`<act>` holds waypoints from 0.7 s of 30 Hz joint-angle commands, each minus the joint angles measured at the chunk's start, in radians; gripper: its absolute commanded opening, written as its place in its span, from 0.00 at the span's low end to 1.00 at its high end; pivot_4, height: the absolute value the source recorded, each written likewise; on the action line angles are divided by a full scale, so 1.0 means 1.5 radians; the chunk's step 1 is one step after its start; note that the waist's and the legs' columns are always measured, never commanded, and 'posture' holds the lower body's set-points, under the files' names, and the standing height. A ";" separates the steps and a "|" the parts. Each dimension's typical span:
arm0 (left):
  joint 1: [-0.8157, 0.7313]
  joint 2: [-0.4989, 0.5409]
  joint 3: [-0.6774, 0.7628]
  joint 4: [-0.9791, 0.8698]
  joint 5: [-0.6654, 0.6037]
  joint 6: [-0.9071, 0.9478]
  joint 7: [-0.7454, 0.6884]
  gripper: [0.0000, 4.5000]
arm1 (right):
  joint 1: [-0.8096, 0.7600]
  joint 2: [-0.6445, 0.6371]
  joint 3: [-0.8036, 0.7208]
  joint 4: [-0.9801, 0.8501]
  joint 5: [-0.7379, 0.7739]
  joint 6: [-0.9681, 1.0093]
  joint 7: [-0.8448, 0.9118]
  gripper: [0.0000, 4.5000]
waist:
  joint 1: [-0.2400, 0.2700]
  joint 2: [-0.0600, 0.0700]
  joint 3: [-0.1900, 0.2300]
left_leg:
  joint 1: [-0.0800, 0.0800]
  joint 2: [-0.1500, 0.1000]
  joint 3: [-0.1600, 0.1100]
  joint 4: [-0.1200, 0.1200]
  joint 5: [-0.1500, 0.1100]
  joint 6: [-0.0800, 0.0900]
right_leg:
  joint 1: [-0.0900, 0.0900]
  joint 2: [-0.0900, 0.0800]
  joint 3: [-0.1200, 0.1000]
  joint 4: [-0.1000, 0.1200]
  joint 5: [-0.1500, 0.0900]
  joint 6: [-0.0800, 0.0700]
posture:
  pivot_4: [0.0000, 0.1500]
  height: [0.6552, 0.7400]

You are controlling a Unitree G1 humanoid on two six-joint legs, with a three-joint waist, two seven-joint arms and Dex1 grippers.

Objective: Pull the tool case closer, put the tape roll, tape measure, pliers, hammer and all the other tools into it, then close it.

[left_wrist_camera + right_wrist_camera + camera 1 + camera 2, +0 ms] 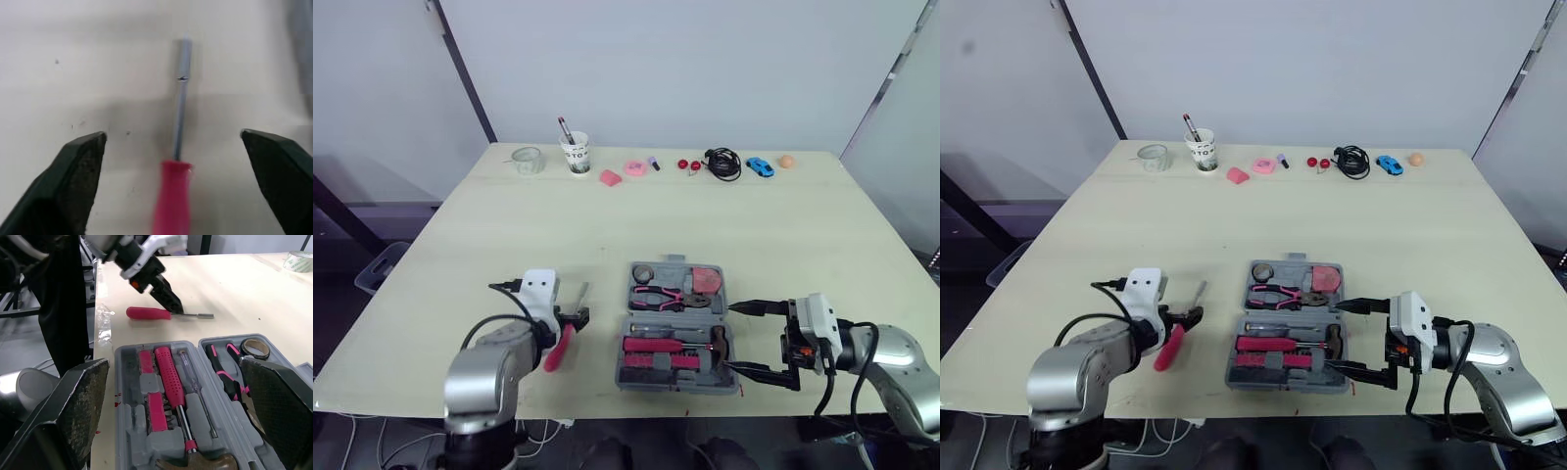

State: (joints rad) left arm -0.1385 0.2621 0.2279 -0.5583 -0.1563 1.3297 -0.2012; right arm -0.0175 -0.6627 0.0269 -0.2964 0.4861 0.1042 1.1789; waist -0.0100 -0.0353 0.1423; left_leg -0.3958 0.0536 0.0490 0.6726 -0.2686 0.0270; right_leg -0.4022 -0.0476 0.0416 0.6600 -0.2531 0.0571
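Note:
The grey tool case (677,328) lies open at the table's front centre. Its lid half holds a dark tape roll (643,272), pink-handled pliers (656,296) and a red tape measure (708,280). The near half holds a pink-handled hammer (671,344) and a thin screwdriver (195,382). A pink-handled screwdriver (563,345) lies on the table left of the case. My left gripper (578,315) is open just above its shaft (180,107), one finger on each side. My right gripper (731,337) stands open at the case's right edge, holding nothing.
Along the far edge sit a clear tape roll (527,159), a paper cup with a pen (576,153), small pink items (611,177), a black cable (722,163), a blue toy car (760,166) and an orange ball (786,161).

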 commanded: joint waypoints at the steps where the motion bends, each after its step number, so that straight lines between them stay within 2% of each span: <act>1: 0.039 0.006 -0.011 -0.033 -0.003 -0.074 -0.008 1.00 | -0.002 -0.006 -0.013 -0.016 0.008 -0.002 -0.002 1.00 | 0.000 0.000 0.000 | 0.000 0.000 0.000 0.000 0.000 0.000 | 0.000 0.000 0.000 0.000 0.000 0.000 | 1.00 1.00; 9: 0.095 0.008 -0.039 0.023 -0.001 -0.185 -0.013 1.00 | -0.014 -0.008 -0.012 -0.017 0.012 0.005 -0.003 1.00 | 0.002 0.000 0.000 | 0.000 -0.001 0.000 0.000 0.000 0.000 | 0.000 0.000 0.000 0.000 0.000 -0.001 | 1.00 1.00; 15: 0.098 0.005 -0.055 0.063 0.004 -0.209 -0.004 1.00 | -0.017 -0.006 -0.007 -0.015 0.008 0.004 -0.002 1.00 | 0.001 0.000 0.000 | 0.000 -0.001 0.000 0.000 0.000 0.000 | 0.000 0.000 0.000 -0.001 0.000 -0.001 | 1.00 1.00; 18: 0.094 -0.002 -0.061 0.077 0.001 -0.224 -0.002 0.81 | -0.018 -0.004 -0.005 -0.013 0.006 0.001 -0.003 1.00 | 0.002 0.000 0.000 | 0.000 -0.001 0.000 0.000 0.000 0.000 | 0.000 0.000 -0.001 -0.001 0.000 -0.001 | 1.00 1.00; 21: 0.100 -0.001 -0.064 0.088 0.004 -0.239 0.001 0.57 | -0.014 -0.004 -0.006 -0.013 0.006 0.000 -0.003 1.00 | 0.002 0.000 0.000 | 0.000 -0.001 0.000 0.000 0.000 0.000 | 0.000 0.000 0.000 -0.001 0.000 0.000 | 1.00 1.00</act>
State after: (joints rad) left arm 0.0058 0.2627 0.1462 -0.4211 -0.1491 0.9850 -0.1989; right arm -0.0305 -0.6639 0.0274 -0.2966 0.4874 0.1111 1.1713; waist -0.0072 -0.0347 0.1420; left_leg -0.3956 0.0526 0.0488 0.6724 -0.2686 0.0271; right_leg -0.4017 -0.0484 0.0408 0.6589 -0.2534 0.0567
